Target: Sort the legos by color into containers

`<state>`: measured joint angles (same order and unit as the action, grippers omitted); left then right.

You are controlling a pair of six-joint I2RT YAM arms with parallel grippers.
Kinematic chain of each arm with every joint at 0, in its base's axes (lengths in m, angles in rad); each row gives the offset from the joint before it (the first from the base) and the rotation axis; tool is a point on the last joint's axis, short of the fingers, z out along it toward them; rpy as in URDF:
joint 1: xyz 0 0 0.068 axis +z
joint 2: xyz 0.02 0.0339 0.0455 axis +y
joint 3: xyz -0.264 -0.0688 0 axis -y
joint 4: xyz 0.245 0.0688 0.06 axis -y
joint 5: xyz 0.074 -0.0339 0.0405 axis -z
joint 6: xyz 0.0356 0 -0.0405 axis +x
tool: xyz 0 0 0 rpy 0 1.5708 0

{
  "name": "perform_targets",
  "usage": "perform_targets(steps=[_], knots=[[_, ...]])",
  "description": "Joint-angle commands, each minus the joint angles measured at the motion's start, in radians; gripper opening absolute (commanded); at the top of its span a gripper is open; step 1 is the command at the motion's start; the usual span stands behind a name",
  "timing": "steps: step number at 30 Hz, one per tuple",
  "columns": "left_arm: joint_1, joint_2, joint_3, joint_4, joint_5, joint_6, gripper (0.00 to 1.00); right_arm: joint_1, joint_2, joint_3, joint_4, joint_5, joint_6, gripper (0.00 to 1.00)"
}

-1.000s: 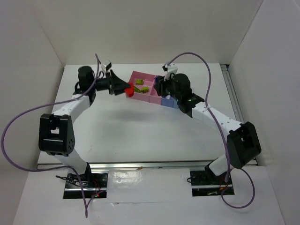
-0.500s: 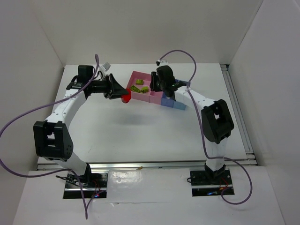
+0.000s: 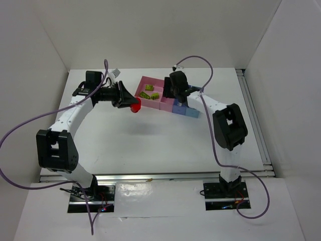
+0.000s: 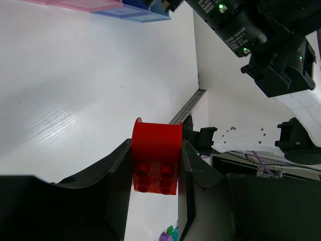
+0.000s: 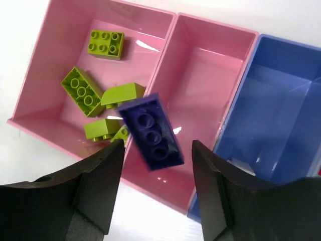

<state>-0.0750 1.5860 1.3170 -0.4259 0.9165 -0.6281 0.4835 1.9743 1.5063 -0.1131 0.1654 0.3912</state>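
Left gripper (image 4: 155,161) clamped on red brick (image 4: 155,150), right gripper (image 5: 156,146) spread open, blue brick (image 5: 150,130) untouched between its fingers, above pink bins (image 5: 168,55)

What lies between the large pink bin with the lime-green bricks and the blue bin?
A smaller pink plastic compartment, seen in the right wrist view; a dark blue plastic brick shows over its left wall.

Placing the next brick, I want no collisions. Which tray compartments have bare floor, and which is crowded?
Bare: most of the blue compartment and most of the small pink compartment between it and the large pink bin. Crowded: that bin, where lime-green bricks cluster; a dark blue brick overlaps its inner wall.
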Motion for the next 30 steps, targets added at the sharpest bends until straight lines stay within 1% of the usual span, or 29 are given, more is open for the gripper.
perform_targets(steps=[1, 2, 3, 6, 8, 10, 11, 12, 13, 14, 15, 16, 18, 19, 20, 22, 23, 24, 26, 27, 28, 30], knots=[[-0.015, -0.037, 0.004, -0.001, 0.004, 0.021, 0.00, -0.005, 0.031, 0.067, 0.016, 0.040, 0.011, 0.65], [-0.016, -0.037, 0.004, -0.001, 0.004, 0.021, 0.00, -0.005, 0.041, 0.068, 0.016, 0.055, 0.011, 0.70], [-0.016, -0.028, 0.004, -0.001, 0.004, 0.030, 0.00, -0.005, 0.041, 0.077, 0.016, 0.056, 0.011, 0.72], [-0.016, -0.027, 0.013, -0.001, 0.004, 0.030, 0.00, -0.005, 0.041, 0.077, 0.016, 0.065, 0.011, 0.73], [-0.025, -0.017, 0.034, -0.014, -0.016, 0.042, 0.00, -0.005, 0.014, 0.077, 0.016, 0.080, 0.001, 0.73], [-0.066, 0.002, 0.092, -0.051, -0.053, 0.060, 0.00, -0.005, -0.069, 0.043, 0.049, 0.100, -0.024, 0.73], [-0.086, 0.029, 0.120, -0.066, -0.095, 0.076, 0.00, -0.005, -0.107, 0.002, 0.061, 0.135, -0.034, 0.73], [-0.130, 0.049, 0.151, -0.077, -0.111, 0.076, 0.00, -0.005, -0.193, -0.023, 0.073, 0.158, -0.046, 0.73], [-0.155, 0.072, 0.181, -0.086, -0.125, 0.086, 0.00, -0.005, -0.237, -0.050, 0.082, 0.201, -0.046, 0.77], [-0.178, 0.097, 0.242, -0.086, -0.152, 0.087, 0.00, -0.016, -0.280, -0.107, 0.082, 0.283, -0.060, 0.80], [-0.221, 0.148, 0.272, -0.086, -0.166, 0.087, 0.00, -0.038, -0.361, -0.132, 0.082, 0.307, -0.069, 0.83], [-0.238, 0.178, 0.328, -0.086, -0.185, 0.087, 0.00, -0.057, -0.399, -0.153, 0.055, 0.327, -0.069, 0.86], [-0.267, 0.241, 0.395, -0.086, -0.209, 0.087, 0.00, -0.094, -0.469, -0.213, 0.011, 0.390, -0.046, 0.90], [-0.290, 0.306, 0.430, -0.086, -0.209, 0.087, 0.00, -0.132, -0.535, -0.233, -0.041, 0.402, -0.032, 0.90], [-0.305, 0.342, 0.517, -0.086, -0.218, 0.087, 0.00, -0.152, -0.567, -0.253, -0.066, 0.402, -0.005, 0.91], [-0.353, 0.419, 0.629, -0.114, -0.219, 0.087, 0.00, -0.190, -0.661, -0.316, -0.108, 0.428, 0.020, 0.91], [-0.368, 0.502, 0.689, -0.123, -0.231, 0.087, 0.00, -0.201, -0.689, -0.336, -0.150, 0.428, 0.031, 0.91], [-0.400, 0.547, 0.812, -0.134, -0.231, 0.087, 0.00, -0.215, -0.742, -0.369, -0.198, 0.457, 0.063, 0.91], [-0.423, 0.639, 0.931, -0.134, -0.231, 0.056, 0.00, -0.227, -0.793, -0.402, -0.236, 0.468, 0.095, 0.91], [-0.445, 0.728, 1.030, -0.111, -0.231, 0.019, 0.00, -0.238, -0.843, -0.426, -0.253, 0.468, 0.125, 0.91], [-0.445, 0.767, 1.066, -0.091, -0.231, -0.004, 0.00, -0.238, -0.867, -0.438, -0.269, 0.468, 0.139, 0.91], [-0.459, 0.848, 1.100, 0.013, -0.231, -0.079, 0.00, -0.250, -0.910, -0.460, -0.298, 0.458, 0.158, 0.91]])
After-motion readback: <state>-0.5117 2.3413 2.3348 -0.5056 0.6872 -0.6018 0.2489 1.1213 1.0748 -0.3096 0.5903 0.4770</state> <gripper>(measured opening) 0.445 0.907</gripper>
